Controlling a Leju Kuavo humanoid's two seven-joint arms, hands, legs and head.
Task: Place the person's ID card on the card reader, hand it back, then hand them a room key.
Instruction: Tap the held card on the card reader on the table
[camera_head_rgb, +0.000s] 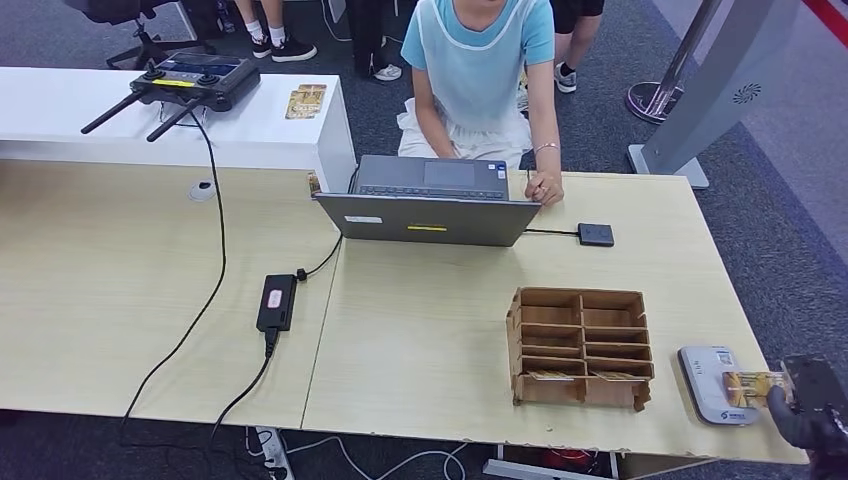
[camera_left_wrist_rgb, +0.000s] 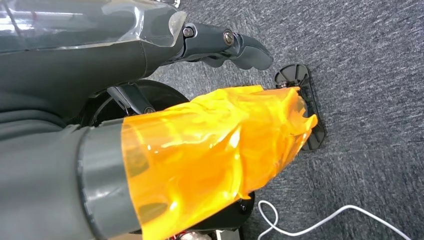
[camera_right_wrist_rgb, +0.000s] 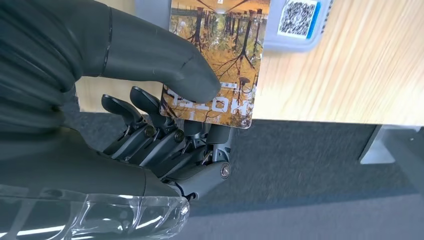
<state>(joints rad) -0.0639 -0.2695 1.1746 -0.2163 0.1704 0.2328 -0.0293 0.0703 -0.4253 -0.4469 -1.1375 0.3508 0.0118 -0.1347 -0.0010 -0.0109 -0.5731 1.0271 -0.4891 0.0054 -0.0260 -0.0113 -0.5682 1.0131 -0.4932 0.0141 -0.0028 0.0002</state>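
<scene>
Pinching a glossy card printed with an autumn-forest picture (camera_right_wrist_rgb: 215, 55) between its thick grey thumb and dark fingers (camera_right_wrist_rgb: 165, 127), the right hand (camera_head_rgb: 800, 405) sits at the near right corner of the table, with the card's far end over the flat grey-white card reader (camera_head_rgb: 708, 378) that carries a small blue-framed QR code; whether the card touches the reader cannot be told. The card's near end overhangs the table edge above the dark carpet. Just beside the reader, toward the middle of the pale wooden table (camera_head_rgb: 420, 330), stands a brown wooden organiser with open compartments (camera_head_rgb: 580, 346), thin cards lying in its lowest slots. Farther back, an open grey laptop (camera_head_rgb: 430, 205) faces a person in a light blue top (camera_head_rgb: 478, 60) who sits behind the table, one hand resting by the laptop's corner; a small black square device (camera_head_rgb: 596, 234) lies cabled next to it. A black power brick (camera_head_rgb: 277, 302) with trailing cables rests on the table's left half. The left hand (camera_left_wrist_rgb: 190, 150), partly wrapped in orange film, hangs above grey carpet with nothing seen in it; how its fingers lie cannot be told.
</scene>
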